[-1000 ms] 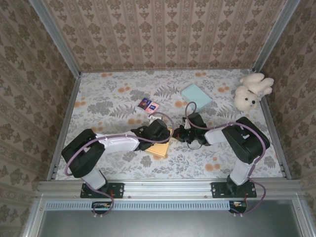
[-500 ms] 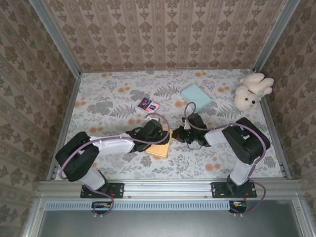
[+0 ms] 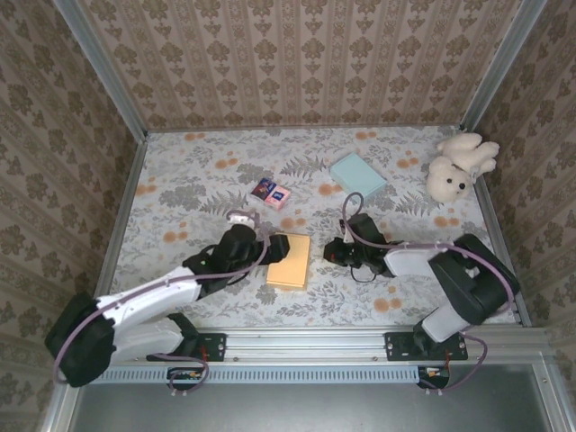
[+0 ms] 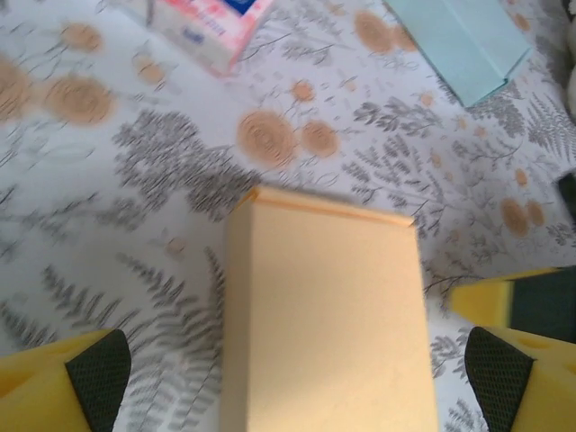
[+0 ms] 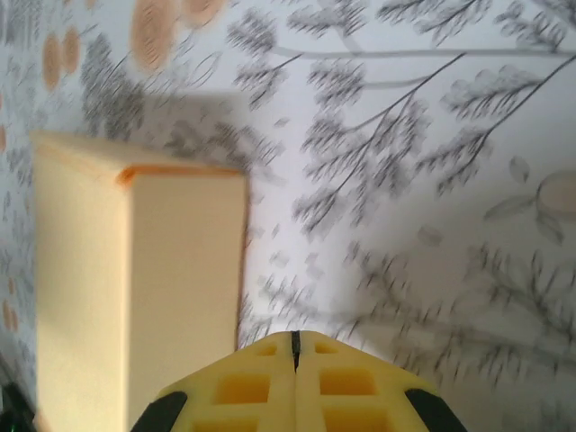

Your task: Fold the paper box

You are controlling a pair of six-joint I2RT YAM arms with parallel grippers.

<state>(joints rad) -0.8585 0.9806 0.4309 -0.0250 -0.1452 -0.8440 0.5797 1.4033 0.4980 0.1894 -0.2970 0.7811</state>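
Tan paper box (image 3: 290, 261), closed, flat on table, between arms

Top external view. A flat tan paper box (image 3: 292, 264) lies closed on the floral tablecloth (image 3: 180, 189), near the middle of the table. The left gripper (image 3: 275, 245) reaches over the box's far-left corner; the right gripper (image 3: 331, 253) sits low just beside the box's right edge. Farther back lie two small pink-and-blue packets (image 3: 272, 192) and a pale teal flat box (image 3: 357, 174). A white plush toy (image 3: 457, 166) rests at the far right corner
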